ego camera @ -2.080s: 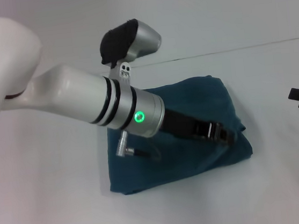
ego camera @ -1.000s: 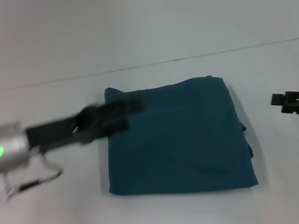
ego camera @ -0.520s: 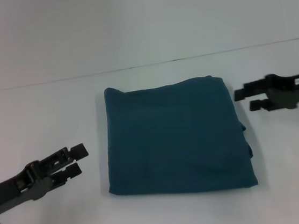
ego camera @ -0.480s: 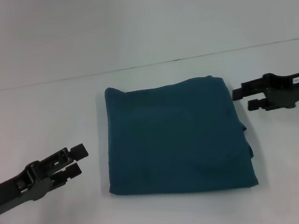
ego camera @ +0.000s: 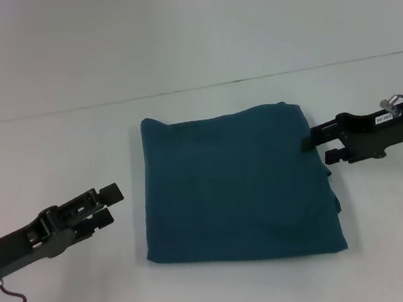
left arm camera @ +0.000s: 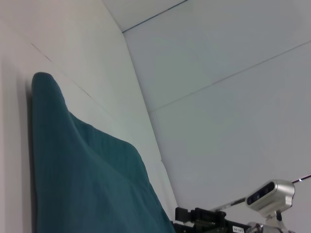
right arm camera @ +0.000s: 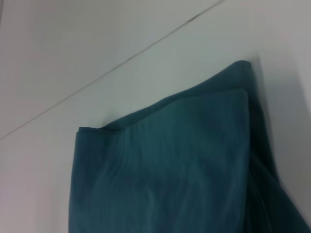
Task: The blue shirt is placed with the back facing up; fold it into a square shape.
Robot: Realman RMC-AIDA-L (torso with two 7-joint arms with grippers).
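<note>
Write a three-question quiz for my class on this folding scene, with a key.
1. True or false: the blue shirt lies folded into a rough square on the table.
2. Which gripper is at the shirt's edge? A) left gripper B) right gripper C) neither
3. Fill in: the left gripper sits beside the shirt without ____ it.

Key: 1 true; 2 B; 3 touching.

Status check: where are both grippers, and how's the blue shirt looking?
Left gripper open, off the shirt's left side. Right gripper open at its right edge. Blue shirt folded roughly square, flat on the table. Nothing in the way.
</note>
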